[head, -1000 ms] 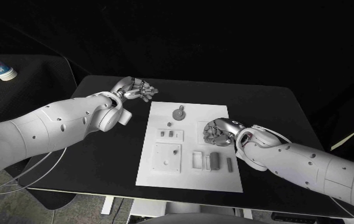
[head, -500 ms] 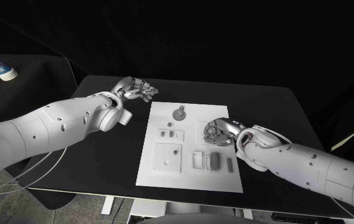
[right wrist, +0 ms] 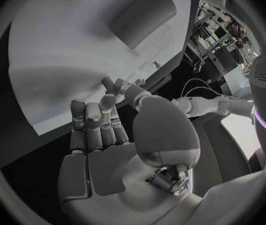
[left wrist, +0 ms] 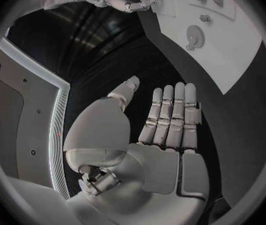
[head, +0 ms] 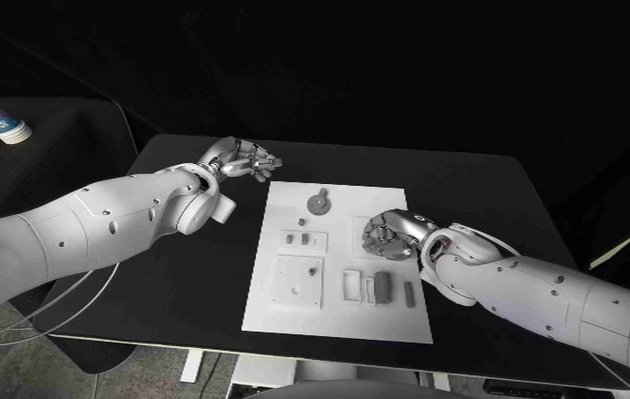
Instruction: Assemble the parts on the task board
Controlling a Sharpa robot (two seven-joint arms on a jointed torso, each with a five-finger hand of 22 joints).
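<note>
I am finding no readable text, label, number or sign anywhere. The task board (head: 339, 262) is showing no markings I can make out, and a small white and blue object (head: 12, 129) at the far left is too small to read.

Both arms have smooth white rounded shells with small dark screw holes. Left hand (head: 244, 161) and right hand (head: 394, 234): silver metal, segmented fingers (left wrist: 170, 116), pale flat palm plate. Thin pale cables hang beneath the left arm (head: 98, 226).
</note>
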